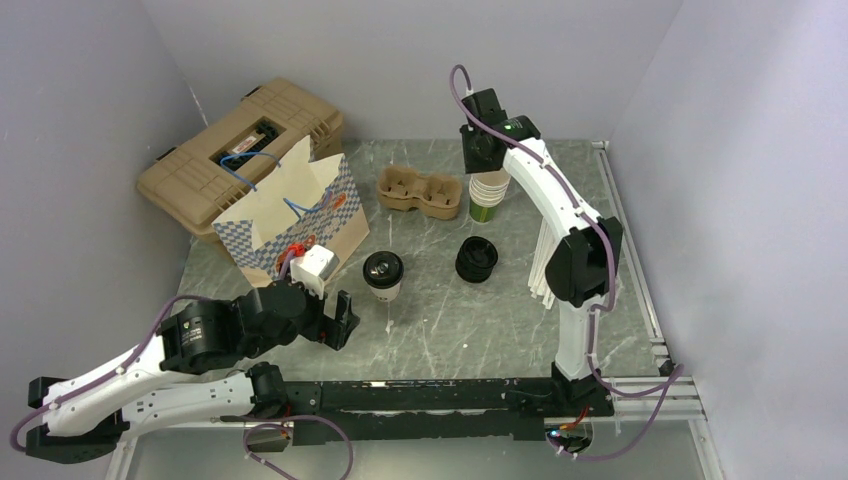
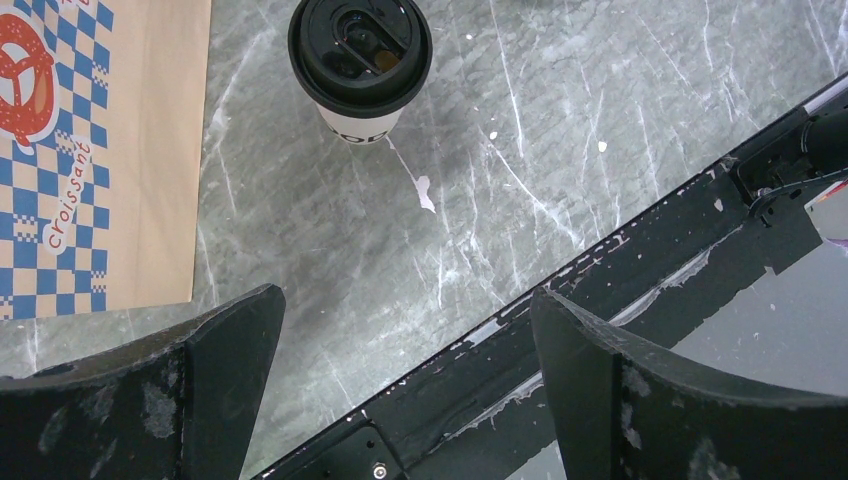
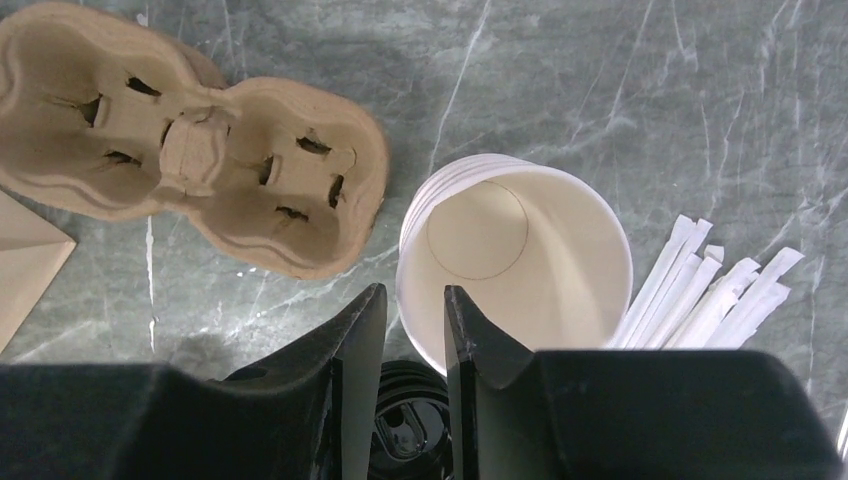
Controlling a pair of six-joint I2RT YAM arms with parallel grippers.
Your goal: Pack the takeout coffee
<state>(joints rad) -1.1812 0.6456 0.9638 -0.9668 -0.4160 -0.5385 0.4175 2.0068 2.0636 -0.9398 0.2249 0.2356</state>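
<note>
The takeout coffee (image 1: 383,272) (image 2: 360,60), a pale paper cup with a black lid, stands upright in the middle of the table. My left gripper (image 1: 345,320) (image 2: 405,300) hangs high near the front rail, wide open and empty, a short way in front of and left of the cup. My right gripper (image 1: 482,172) (image 3: 415,292) is at the back over the stack of lidless cups (image 1: 489,195) (image 3: 520,260). Its jaws stand a narrow gap apart, one finger outside the top cup's rim and one inside it.
A checkered paper bag (image 1: 290,215) (image 2: 100,150) stands open left of the coffee, in front of a tan toolbox (image 1: 240,140). A cardboard cup carrier (image 1: 420,192) (image 3: 200,140), a stack of black lids (image 1: 477,259) (image 3: 410,430) and wrapped straws (image 1: 543,260) (image 3: 710,290) lie nearby. The black rail (image 1: 420,395) (image 2: 600,270) runs along the front.
</note>
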